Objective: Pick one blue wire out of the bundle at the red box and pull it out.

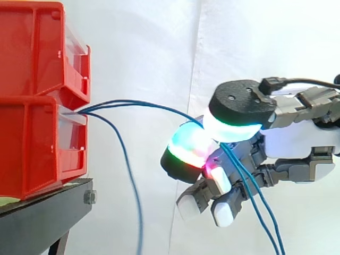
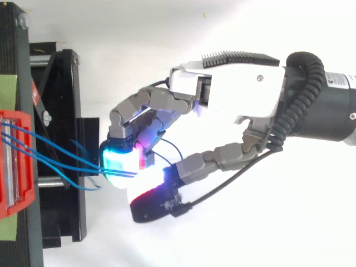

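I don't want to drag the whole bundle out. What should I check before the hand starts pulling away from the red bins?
1. Grip closed: ok, the hand pinches blue wire between its fingers.
2. One wire only: not ok, two blue wires run into the pinch and two tails hang below it.
3. Third blue wire free of the hand: ok, it droops apart.
4. Wires enter the lower red bin: ok.
5. Snags inside that bin: cannot tell.
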You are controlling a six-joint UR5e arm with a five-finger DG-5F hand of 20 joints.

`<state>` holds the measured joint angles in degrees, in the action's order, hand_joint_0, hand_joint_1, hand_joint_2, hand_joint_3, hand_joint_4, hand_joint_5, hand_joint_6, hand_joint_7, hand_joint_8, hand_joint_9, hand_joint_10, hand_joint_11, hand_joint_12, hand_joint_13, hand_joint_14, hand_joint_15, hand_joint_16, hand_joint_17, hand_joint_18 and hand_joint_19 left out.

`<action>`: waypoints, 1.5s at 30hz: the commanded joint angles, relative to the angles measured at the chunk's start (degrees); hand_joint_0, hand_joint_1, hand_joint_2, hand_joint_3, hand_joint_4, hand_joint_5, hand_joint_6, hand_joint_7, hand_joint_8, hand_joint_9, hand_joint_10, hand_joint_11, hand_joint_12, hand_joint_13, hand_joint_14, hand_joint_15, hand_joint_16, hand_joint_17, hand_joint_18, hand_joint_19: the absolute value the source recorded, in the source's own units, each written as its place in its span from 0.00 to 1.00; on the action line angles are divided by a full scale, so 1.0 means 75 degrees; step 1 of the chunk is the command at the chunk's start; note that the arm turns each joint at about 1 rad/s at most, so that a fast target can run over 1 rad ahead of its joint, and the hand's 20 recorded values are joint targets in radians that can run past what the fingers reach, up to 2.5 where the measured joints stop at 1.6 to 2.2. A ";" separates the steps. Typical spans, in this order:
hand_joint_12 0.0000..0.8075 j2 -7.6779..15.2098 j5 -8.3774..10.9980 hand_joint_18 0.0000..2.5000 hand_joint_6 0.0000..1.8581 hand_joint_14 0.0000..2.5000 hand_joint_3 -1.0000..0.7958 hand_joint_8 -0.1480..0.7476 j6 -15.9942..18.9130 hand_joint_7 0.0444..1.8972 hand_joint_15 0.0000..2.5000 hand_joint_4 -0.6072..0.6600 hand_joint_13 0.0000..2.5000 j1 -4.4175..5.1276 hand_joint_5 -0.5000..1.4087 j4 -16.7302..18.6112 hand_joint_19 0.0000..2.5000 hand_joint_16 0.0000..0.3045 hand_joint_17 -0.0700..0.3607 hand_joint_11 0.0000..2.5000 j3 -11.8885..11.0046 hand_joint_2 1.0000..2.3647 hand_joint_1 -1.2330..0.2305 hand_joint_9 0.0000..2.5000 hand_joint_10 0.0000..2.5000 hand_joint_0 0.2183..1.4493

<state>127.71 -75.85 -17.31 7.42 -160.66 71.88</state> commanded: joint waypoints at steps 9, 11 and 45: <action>0.61 0.0000 0.0000 0.30 0.48 0.01 0.28 0.60 0.0023 0.48 0.15 0.66 0.27 -0.0005 0.16 0.0000 0.20 0.22 0.51 0.30 0.0001 0.00 0.38 0.35 0.01 0.21; 0.60 0.0000 0.0000 0.29 0.48 0.01 0.31 0.59 0.0023 0.49 0.15 0.65 0.27 -0.0005 0.16 -0.0012 0.21 0.21 0.50 0.31 0.0001 0.00 0.41 0.36 0.01 0.24; 0.58 0.0000 0.0000 0.29 0.48 0.00 0.34 0.58 0.0035 0.49 0.15 0.66 0.28 -0.0005 0.16 0.0000 0.20 0.20 0.48 0.30 0.0001 0.01 0.37 0.35 0.01 0.27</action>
<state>127.71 -75.87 -17.05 7.38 -160.66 71.87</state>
